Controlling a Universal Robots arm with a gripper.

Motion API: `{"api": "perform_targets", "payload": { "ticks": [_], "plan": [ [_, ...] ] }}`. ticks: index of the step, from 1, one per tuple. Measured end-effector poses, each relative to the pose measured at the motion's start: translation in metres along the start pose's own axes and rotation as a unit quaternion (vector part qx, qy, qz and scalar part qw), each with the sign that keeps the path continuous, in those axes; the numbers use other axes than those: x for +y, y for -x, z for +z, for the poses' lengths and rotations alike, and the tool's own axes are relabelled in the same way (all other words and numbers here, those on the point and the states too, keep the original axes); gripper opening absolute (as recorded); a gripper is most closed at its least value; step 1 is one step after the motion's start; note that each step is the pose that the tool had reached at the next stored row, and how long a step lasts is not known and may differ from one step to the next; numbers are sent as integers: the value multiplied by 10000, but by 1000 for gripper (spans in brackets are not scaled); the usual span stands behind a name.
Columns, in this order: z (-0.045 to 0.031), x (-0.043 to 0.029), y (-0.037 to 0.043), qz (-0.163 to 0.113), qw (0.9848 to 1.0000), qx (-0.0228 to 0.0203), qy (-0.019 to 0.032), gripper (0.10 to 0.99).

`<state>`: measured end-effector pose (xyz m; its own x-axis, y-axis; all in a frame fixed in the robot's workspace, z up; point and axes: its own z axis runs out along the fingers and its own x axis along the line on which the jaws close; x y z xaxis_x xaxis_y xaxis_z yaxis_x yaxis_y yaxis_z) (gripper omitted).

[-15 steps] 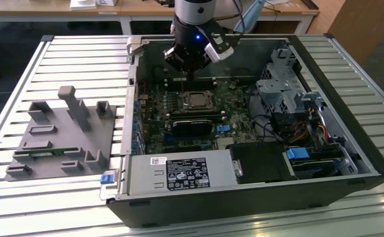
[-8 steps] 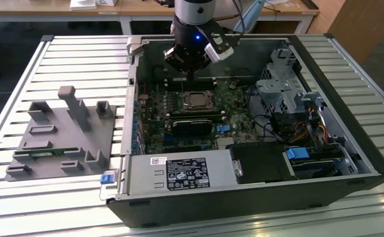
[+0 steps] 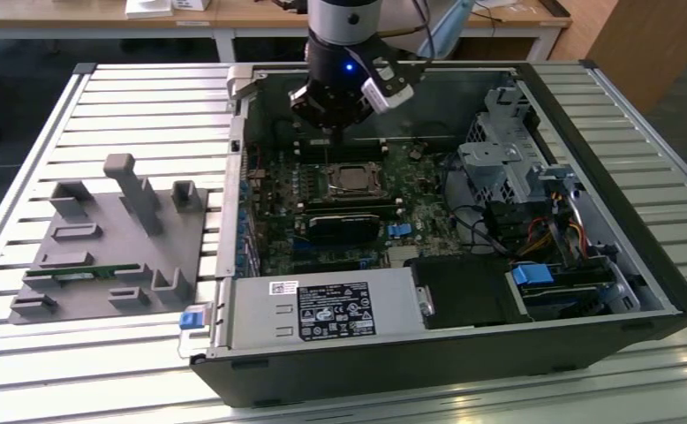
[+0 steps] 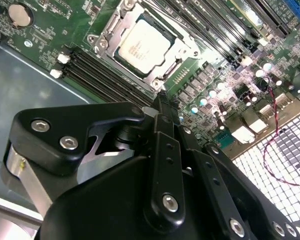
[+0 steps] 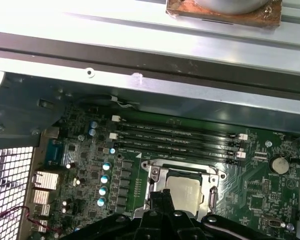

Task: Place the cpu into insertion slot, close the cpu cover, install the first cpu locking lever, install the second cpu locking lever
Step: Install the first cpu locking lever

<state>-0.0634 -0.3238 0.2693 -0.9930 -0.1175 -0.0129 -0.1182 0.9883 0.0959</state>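
The cpu (image 3: 350, 180) (image 4: 142, 45) (image 5: 184, 191), a small silver-grey square, sits in the socket on the green motherboard inside the open computer case. The cpu cover (image 4: 181, 48) (image 5: 156, 175), a thin metal frame, lies flat around it. My gripper (image 3: 334, 141) (image 4: 160, 102) (image 5: 163, 196) hangs just above the board at the socket's edge, on the side toward the case's back wall in the exterior view. Its black fingers (image 4: 162, 150) are pressed together with nothing between them. Whether the locking levers are latched is not clear.
Black memory slots (image 5: 175, 139) run beside the socket. The case wall (image 5: 140, 65) rises close behind them. A power supply (image 3: 320, 309) and a drive cage (image 3: 509, 163) fill the case's near and right sides. A grey holder (image 3: 108, 238) stands on the exterior view's left.
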Motion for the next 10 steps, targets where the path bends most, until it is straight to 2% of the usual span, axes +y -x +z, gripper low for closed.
{"api": "perform_targets", "payload": {
  "ticks": [10],
  "plan": [
    [24, 13, -107, 0, 10000, 0, 0, 114]
  ]
}}
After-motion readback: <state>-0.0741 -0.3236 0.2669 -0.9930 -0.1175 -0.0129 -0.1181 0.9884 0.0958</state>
